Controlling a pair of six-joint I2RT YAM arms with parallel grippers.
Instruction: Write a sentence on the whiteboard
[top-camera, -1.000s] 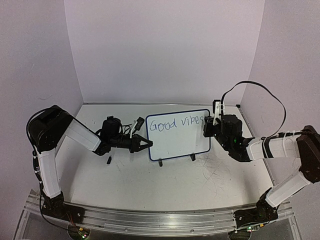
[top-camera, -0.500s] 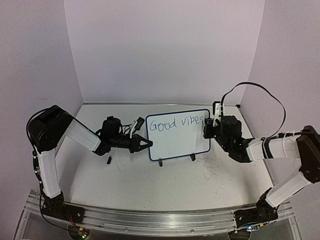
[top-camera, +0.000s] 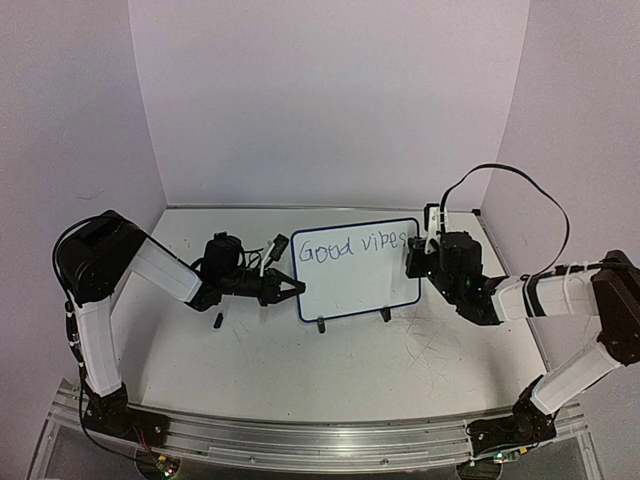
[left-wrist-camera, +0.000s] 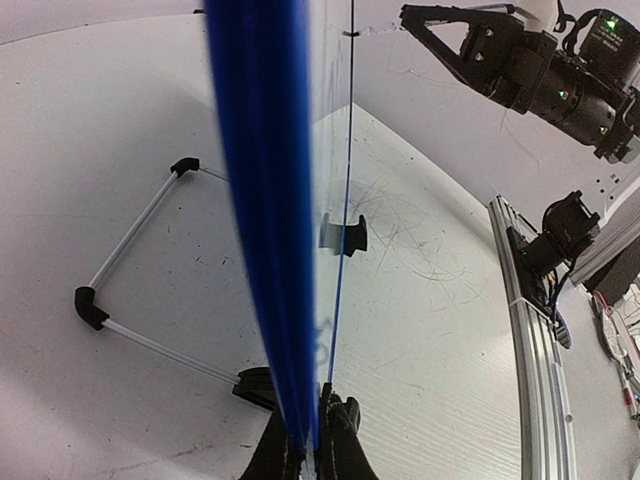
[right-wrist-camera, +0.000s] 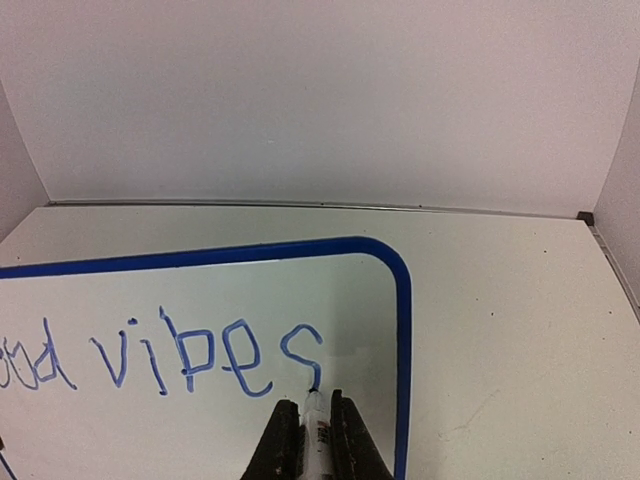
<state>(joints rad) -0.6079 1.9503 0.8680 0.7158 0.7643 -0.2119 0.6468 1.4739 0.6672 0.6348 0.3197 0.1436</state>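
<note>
The whiteboard (top-camera: 357, 283) stands upright on two black feet at mid table. The sentence (top-camera: 350, 246) is one blue line reading "Good vibes"; no second line shows. My left gripper (top-camera: 292, 290) is shut on the board's left edge; the left wrist view shows the blue frame (left-wrist-camera: 262, 200) running up from between the jaws (left-wrist-camera: 312, 455). My right gripper (top-camera: 412, 256) is shut on a white marker (right-wrist-camera: 319, 432). Its tip touches the board (right-wrist-camera: 120, 440) at the bottom of the last "s" of the sentence (right-wrist-camera: 190, 355), close to the right frame.
A small black cap-like piece (top-camera: 216, 321) lies on the table below my left gripper. The board's wire stand (left-wrist-camera: 130, 270) and a foot (left-wrist-camera: 342, 236) show in the left wrist view. Walls close the back and sides; a metal rail (top-camera: 320, 440) runs along the front.
My right gripper has shifted very slightly with the marker at the end of "vibes". The left arm and the board have not moved.
</note>
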